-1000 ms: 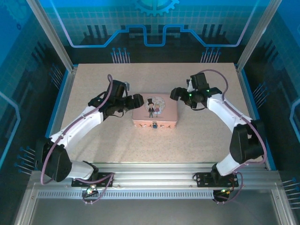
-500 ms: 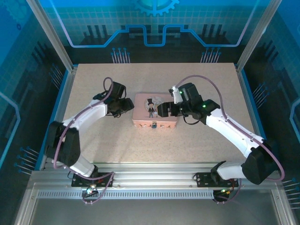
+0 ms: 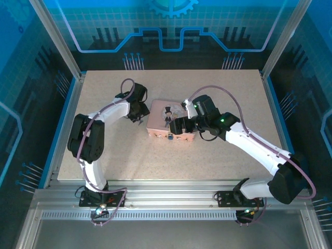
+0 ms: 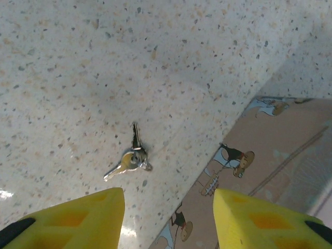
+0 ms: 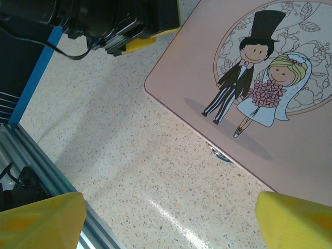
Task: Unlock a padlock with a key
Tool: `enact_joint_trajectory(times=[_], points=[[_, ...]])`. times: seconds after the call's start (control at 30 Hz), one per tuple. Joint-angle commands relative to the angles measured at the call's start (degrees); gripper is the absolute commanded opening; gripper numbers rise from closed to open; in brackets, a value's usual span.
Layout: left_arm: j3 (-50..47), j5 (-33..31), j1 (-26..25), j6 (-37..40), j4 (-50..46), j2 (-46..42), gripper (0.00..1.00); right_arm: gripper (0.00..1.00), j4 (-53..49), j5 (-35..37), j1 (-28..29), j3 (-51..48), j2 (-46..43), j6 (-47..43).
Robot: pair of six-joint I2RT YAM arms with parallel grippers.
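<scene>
A small silver key (image 4: pixel 128 157), with a second one on the same ring, lies on the speckled table just left of the pink tin (image 4: pixel 280 155). My left gripper (image 4: pixel 168 223) hovers over it, open, its yellow fingers (image 4: pixel 78 218) straddling bare table and the tin's edge. From above, the left gripper (image 3: pixel 139 111) sits at the tin's (image 3: pixel 171 120) left side. The teal padlock (image 3: pixel 170 137) hangs at the tin's front wall; only a thin sliver of the padlock (image 5: pixel 220 154) peeks out under the lid edge. My right gripper (image 5: pixel 168 228) is wide open above the tin's front.
The tin's lid (image 5: pixel 259 93) bears a cartoon bride and groom. The left arm's wrist (image 5: pixel 124 31) shows just past the tin's corner. A blue-edged metal rail (image 5: pixel 31 171) borders the table at its near side. Open tabletop (image 3: pixel 155 161) lies in front of the tin.
The left gripper has drawn in to the tin's left side. The right gripper swung from the right of the tin to over its front edge.
</scene>
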Motion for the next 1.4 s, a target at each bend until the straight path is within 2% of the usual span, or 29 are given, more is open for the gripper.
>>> enact_joint_trajectory(times=[0.0, 0.2, 0.37, 0.93, 1.13, 1.23, 1.37], points=[[0.40, -1.50, 0.34, -1.34, -3.33, 3.29, 0.48, 0.87, 0.77, 0.35, 0.75, -0.93, -0.66, -0.59], [-2.83, -0.65, 0.40, -2.81, -1.15, 1.86, 0.46, 0.87, 1.23, 0.09, 0.75, -1.12, -0.05, -0.33], [-4.22, -2.88, 0.49, -2.04, -1.15, -0.43, 0.47, 0.87, 1.51, 0.11, 0.75, -0.88, 0.39, -0.33], [2.67, -3.13, 0.84, -2.35, -2.64, 8.14, 0.48, 0.87, 1.87, -0.13, 0.78, -1.93, 0.14, 0.20], [3.81, -4.08, 1.19, -1.73, -3.65, 10.12, 0.40, 0.87, 1.87, 0.08, 0.75, -1.87, -0.04, 0.20], [3.48, -3.70, 1.61, -1.31, -3.62, 10.71, 0.25, 0.87, 1.72, 0.08, 0.75, -1.83, -0.04, 0.28], [2.14, -3.00, 1.72, -1.16, -2.78, 10.59, 0.17, 0.87, 1.55, 0.35, 0.36, -1.44, -0.31, 0.29]])
